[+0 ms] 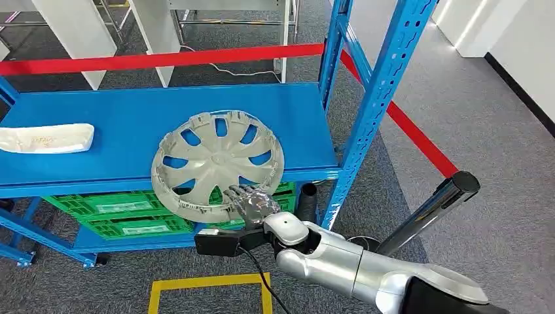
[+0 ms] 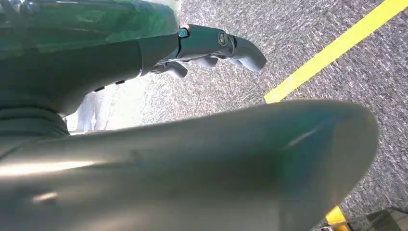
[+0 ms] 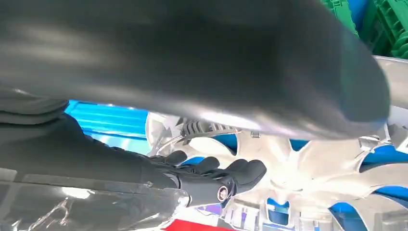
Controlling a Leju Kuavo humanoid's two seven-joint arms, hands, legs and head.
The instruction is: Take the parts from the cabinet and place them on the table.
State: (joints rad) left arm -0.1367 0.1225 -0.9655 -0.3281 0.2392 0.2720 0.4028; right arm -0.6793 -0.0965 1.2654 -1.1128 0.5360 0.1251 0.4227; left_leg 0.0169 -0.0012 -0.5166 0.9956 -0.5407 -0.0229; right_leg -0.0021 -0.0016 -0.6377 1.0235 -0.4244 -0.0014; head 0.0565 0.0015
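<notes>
A grey wheel hubcap (image 1: pixel 216 157) with blue shelf showing through its slots lies tilted on the cabinet's blue shelf (image 1: pixel 131 111) and sticks out past the front edge. My right hand (image 1: pixel 252 203) touches its near rim from below. In the right wrist view the dark fingers (image 3: pixel 211 175) lie against the hubcap's pale spokes (image 3: pixel 312 159). A white moulded part (image 1: pixel 46 139) rests at the shelf's left end. My left hand (image 2: pixel 211 45) hangs over the grey carpet with nothing in it, its fingers loosely apart.
Green crates (image 1: pixel 124 209) fill the lower shelf. A blue upright (image 1: pixel 366 111) stands right of the hubcap. Red barrier tape (image 1: pixel 157 60) runs behind the cabinet and down to a silver post (image 1: pixel 432 209). Yellow floor marking (image 1: pixel 209 282) lies in front.
</notes>
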